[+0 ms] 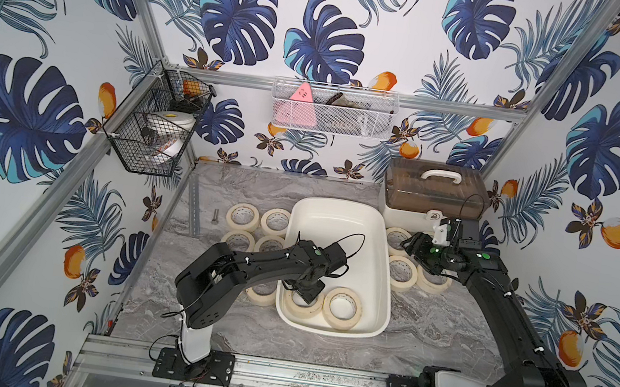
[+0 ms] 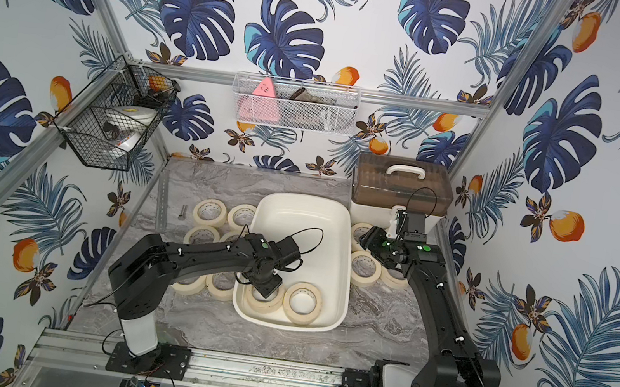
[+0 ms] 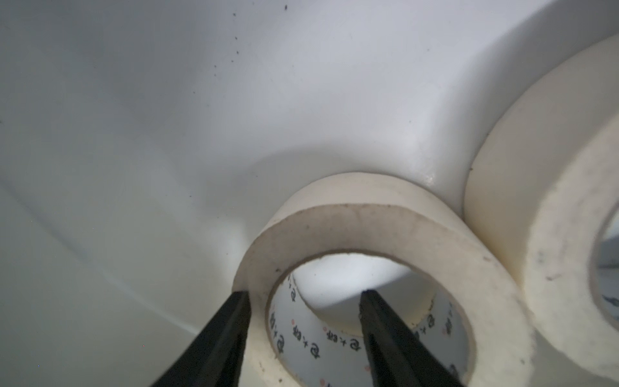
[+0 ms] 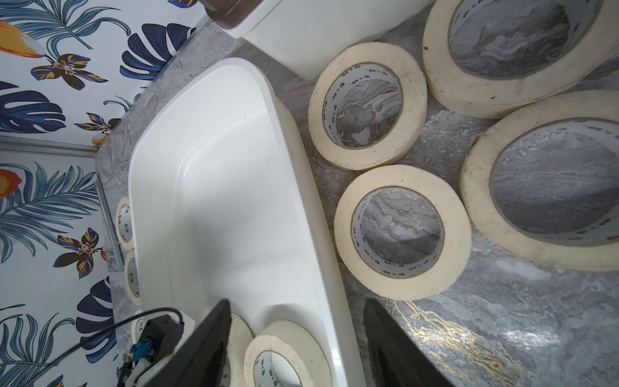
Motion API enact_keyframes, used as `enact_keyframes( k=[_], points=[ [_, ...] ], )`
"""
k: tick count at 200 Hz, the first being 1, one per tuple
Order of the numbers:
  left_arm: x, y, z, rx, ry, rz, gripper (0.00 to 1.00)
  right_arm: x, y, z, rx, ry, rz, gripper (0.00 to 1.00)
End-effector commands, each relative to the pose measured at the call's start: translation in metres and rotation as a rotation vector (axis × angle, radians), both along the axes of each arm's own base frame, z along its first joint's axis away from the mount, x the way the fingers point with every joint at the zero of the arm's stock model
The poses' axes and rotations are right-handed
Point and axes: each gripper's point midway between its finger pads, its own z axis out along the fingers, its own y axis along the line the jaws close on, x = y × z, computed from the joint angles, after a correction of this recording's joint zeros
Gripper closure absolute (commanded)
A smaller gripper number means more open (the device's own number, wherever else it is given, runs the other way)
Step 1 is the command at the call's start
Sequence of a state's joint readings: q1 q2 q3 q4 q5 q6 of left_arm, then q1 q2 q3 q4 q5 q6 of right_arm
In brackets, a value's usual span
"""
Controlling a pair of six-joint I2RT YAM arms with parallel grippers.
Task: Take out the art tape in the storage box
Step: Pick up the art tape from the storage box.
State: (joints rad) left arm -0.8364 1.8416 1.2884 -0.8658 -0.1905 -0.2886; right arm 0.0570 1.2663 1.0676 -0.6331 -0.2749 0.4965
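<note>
Inside the box (image 1: 340, 231), 6 o'clock end: target tape roll (image 3: 368, 228) at 7 o'clock, second roll (image 3: 552, 201) just beside it at 5. Left claw (image 3: 301, 298) points down on the target, half-wide, one finger outside, one in the core, not clamped yet; straddling the wall looks like the only grip a flat ring offers. Right claw (image 4: 298, 301), past the 3 o'clock rim over the taken-out rolls (image 4: 402, 176), parted and empty, likely parked clear.

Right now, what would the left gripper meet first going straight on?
The left gripper straddles the wall of a tape roll, one finger outside, one in the core. Its fingertips would probably meet the storage box floor first, unless the roll's wall reaches the palm; depth unclear.
</note>
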Motion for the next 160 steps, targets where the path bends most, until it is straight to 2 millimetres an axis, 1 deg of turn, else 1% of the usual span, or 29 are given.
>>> enact_keyframes(
  k=[1, 18, 33, 53, 75, 96, 160],
  points=[
    [0.0, 0.008, -0.006, 0.052, 0.005, -0.013, 0.4, -0.003, 0.001, 0.0, -0.004, 0.005, 0.011, 0.35],
    [0.001, 0.008, -0.004, 0.058, 0.0, -0.01, 0.41, -0.003, 0.001, 0.002, -0.003, 0.0, 0.012, 0.35],
    [0.003, 0.007, 0.001, 0.052, -0.013, -0.005, 0.41, -0.002, 0.001, 0.003, -0.008, -0.002, 0.013, 0.35],
    [0.005, 0.004, 0.009, 0.026, -0.029, -0.011, 0.4, -0.002, 0.001, 0.004, -0.01, -0.003, 0.012, 0.35],
    [0.007, 0.006, 0.012, 0.044, -0.037, -0.011, 0.39, -0.002, 0.002, 0.003, -0.002, -0.001, 0.013, 0.35],
    [0.007, 0.005, 0.01, 0.042, -0.035, -0.014, 0.38, -0.001, 0.003, 0.003, 0.004, -0.004, 0.014, 0.34],
    [0.006, 0.007, -0.012, 0.055, -0.018, -0.013, 0.41, -0.002, 0.002, 0.0, -0.007, 0.003, 0.019, 0.34]
  ],
)
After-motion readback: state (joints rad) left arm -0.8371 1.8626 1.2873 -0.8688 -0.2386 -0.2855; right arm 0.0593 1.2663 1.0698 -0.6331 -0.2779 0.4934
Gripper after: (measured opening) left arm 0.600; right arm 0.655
